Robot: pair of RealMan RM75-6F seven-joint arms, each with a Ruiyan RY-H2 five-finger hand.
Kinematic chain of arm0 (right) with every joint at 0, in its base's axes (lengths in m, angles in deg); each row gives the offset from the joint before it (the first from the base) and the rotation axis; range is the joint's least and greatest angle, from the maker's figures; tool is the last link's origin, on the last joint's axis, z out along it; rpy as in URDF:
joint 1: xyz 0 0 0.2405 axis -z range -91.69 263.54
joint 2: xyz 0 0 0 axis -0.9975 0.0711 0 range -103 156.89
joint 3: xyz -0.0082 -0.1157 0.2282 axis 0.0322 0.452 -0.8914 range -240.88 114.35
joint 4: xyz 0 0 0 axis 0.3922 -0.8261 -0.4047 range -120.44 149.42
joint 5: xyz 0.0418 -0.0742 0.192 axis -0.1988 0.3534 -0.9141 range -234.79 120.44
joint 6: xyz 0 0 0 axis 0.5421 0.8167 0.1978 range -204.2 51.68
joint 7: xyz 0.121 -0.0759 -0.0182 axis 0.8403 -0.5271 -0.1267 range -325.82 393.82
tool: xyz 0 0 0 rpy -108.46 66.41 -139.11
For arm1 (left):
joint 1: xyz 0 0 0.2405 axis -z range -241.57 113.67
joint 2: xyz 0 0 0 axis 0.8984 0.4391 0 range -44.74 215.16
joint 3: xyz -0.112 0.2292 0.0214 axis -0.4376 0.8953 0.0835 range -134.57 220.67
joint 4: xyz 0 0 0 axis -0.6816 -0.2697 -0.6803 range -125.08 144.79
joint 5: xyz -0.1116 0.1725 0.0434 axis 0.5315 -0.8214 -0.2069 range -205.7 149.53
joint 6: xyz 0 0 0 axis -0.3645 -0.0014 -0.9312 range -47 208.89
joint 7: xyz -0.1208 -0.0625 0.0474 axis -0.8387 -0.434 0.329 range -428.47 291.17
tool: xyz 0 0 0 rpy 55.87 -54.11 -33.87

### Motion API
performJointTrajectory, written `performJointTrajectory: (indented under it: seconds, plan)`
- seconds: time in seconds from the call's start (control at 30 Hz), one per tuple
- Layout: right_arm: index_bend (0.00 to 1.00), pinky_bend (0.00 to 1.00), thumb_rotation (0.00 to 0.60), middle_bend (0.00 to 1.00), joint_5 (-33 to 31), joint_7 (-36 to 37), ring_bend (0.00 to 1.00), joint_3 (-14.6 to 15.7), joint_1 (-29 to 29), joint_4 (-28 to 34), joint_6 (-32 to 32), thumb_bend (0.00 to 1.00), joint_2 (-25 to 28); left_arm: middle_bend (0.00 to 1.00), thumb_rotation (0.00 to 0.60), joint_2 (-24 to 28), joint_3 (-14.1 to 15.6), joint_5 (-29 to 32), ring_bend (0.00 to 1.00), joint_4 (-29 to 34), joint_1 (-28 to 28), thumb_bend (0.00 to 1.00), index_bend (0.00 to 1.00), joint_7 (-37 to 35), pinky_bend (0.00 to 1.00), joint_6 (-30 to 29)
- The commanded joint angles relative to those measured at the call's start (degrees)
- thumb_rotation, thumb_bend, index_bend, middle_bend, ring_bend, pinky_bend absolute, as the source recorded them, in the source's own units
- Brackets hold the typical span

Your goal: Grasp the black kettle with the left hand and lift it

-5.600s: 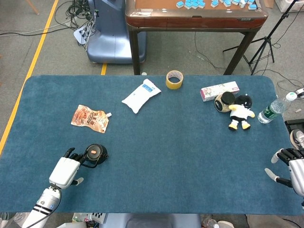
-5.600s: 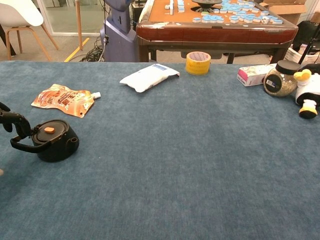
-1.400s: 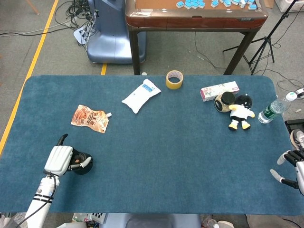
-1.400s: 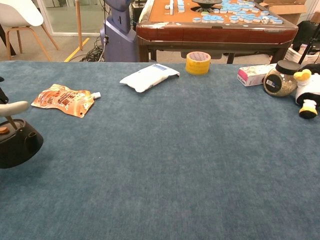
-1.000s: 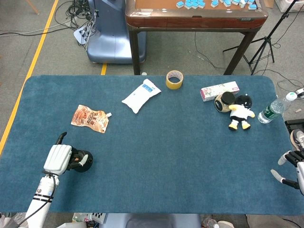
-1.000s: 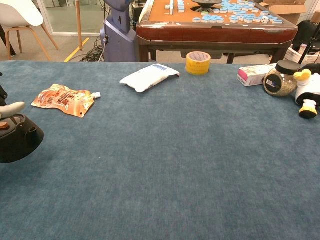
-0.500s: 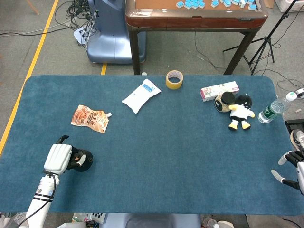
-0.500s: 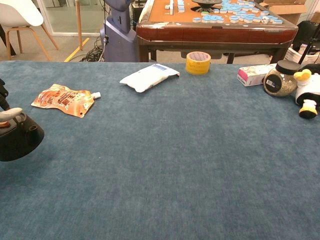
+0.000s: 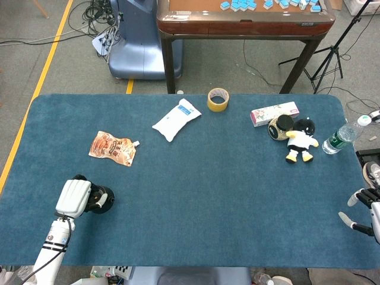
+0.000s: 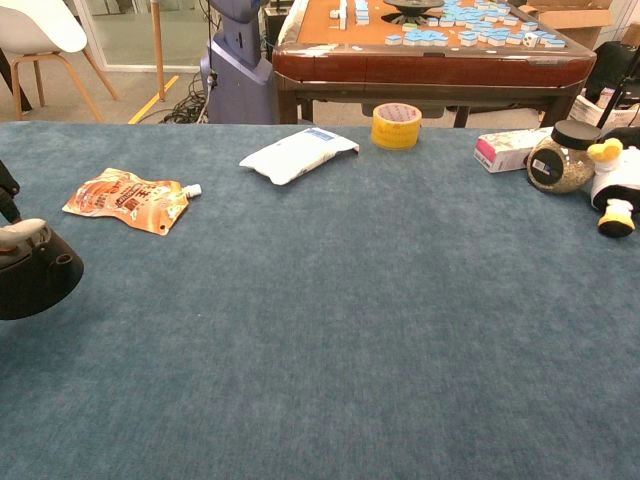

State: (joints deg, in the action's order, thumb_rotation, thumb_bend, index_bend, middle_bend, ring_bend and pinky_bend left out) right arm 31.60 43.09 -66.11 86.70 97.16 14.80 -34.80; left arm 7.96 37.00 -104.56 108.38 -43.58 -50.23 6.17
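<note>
Fingers of the white left hand [image 9: 73, 195] wrap the black round kettle [image 9: 100, 199] near the blue felt worktop [image 9: 225, 190]'s front-left corner, beside open cloth. At the right edge, the right hand [image 9: 369, 212] hangs with fingers spread, holding nothing.

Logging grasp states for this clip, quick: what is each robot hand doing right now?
Left robot hand: closed around the black kettle, holding it.
Right robot hand: holding nothing, fingers apart, at the table's edge.
</note>
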Motion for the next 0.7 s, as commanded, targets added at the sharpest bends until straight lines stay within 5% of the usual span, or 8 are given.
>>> performJointTrajectory:
  seconds: [0.03, 0.7]
  plan:
    - [0.56, 0.38, 0.600, 0.49, 0.0, 0.0, 0.35, 0.0, 0.0, 0.1, 0.0, 0.18, 0.0, 1.00, 0.566, 0.0, 0.0, 0.0, 0.95, 0.0, 0.0, 0.32, 1.00, 0.1, 0.35, 0.0]
    - [0.56, 0.38, 0.600, 0.49, 0.0, -0.1, 0.35, 0.0, 0.1, 0.3, 0.0, 0.18, 0.1, 1.00, 0.569, 0.1, -0.1, 0.5, 0.96, 0.1, -0.1, 0.32, 1.00, 0.3, 0.35, 0.0]
